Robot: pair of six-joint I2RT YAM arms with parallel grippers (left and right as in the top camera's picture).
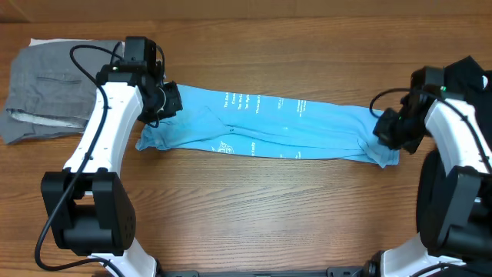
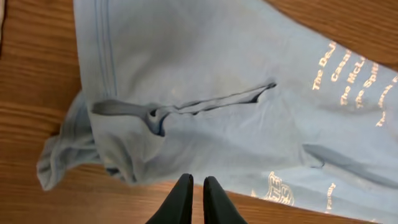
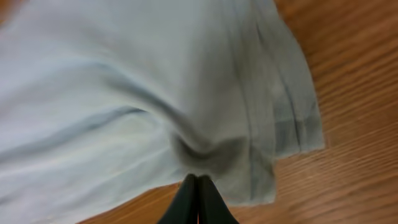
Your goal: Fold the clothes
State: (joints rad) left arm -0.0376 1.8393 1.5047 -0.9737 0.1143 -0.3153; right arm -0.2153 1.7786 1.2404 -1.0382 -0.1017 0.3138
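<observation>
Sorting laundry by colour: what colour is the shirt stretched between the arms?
Light blue T-shirt with small white lettering; clearest in the overhead view.

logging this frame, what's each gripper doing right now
Left gripper: nearly closed, holding nothing, above the light blue T-shirt.
Right gripper: closed, holding nothing, above the T-shirt.

Overhead, the T-shirt's (image 1: 269, 123) white lettering is too small to read, and its two ends lie partly hidden under the left gripper (image 1: 159, 102) and the right gripper (image 1: 390, 129). Left of the T-shirt, the grey trousers (image 1: 46, 88) are partly covered by the left arm. In the right wrist view the T-shirt is blurred and cut off by the top and left edges.
</observation>
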